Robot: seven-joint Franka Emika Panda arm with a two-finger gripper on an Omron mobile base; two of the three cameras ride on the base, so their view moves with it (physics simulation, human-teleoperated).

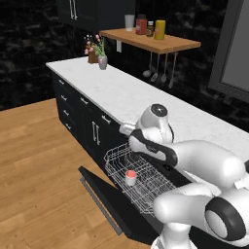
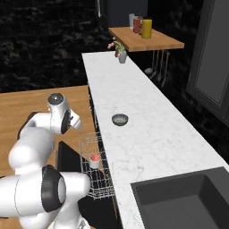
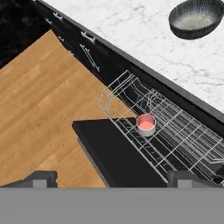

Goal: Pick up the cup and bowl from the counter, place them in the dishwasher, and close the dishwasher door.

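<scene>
Cup (image 3: 146,124) stands upright, red mouth up, in the pulled-out rack (image 3: 175,127) of the dishwasher. Bowl (image 3: 196,18) sits on the counter (image 3: 131,30) at 1 o'clock, seemingly mouth up. Gripper (image 3: 113,177) spread wide, empty.

The cup (image 3: 146,124) stands upright in the pulled-out rack (image 3: 175,127) of the dishwasher (image 1: 141,194), above the dropped-open dishwasher door (image 3: 118,153). The bowl (image 2: 120,119) sits on the counter (image 2: 143,125), near its front edge, behind the rack. At the counter's far end stands 1 vase (image 2: 122,57), below a wall shelf (image 2: 145,40) carrying jars (image 2: 142,26). A sink (image 2: 188,201) is set into the counter's near end.
</scene>
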